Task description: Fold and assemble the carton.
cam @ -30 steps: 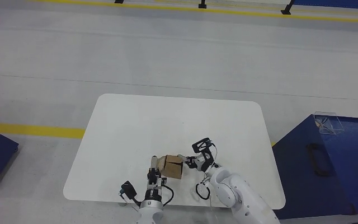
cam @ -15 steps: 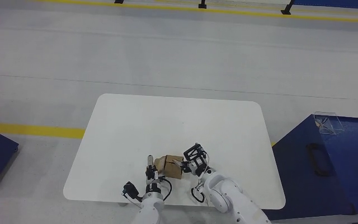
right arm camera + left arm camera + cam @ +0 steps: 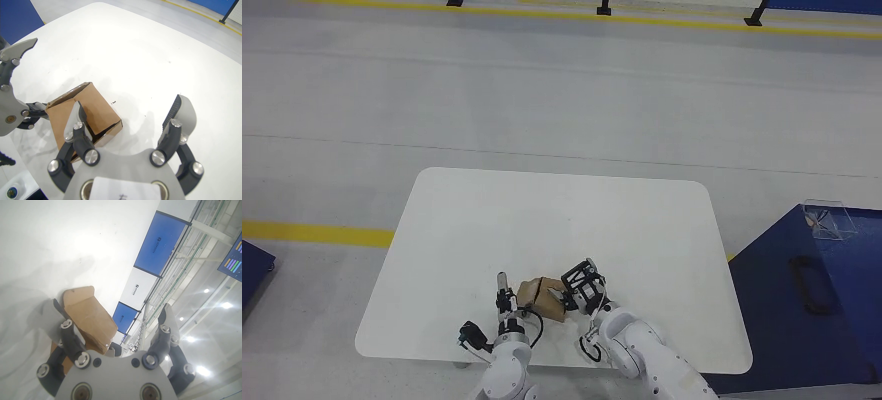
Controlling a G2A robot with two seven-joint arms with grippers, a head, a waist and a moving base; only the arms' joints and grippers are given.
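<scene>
White worktop (image 3: pixel 542 210): we log 1 brown carton (image 3: pixel 544 296), near robot-side edge. L pincer (image 3: pixel 111 306) apart, one finger at carton flap; R pincer (image 3: pixel 128 101) apart, one finger over carton top.

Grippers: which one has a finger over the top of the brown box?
The right gripper: one of its fingers lies over the carton's top. The left gripper instead sits at the carton's end. Both are open.

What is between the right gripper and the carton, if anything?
Nothing visible. The open right gripper is right at the carton, with one of its fingers lying over the carton's top face.
</scene>
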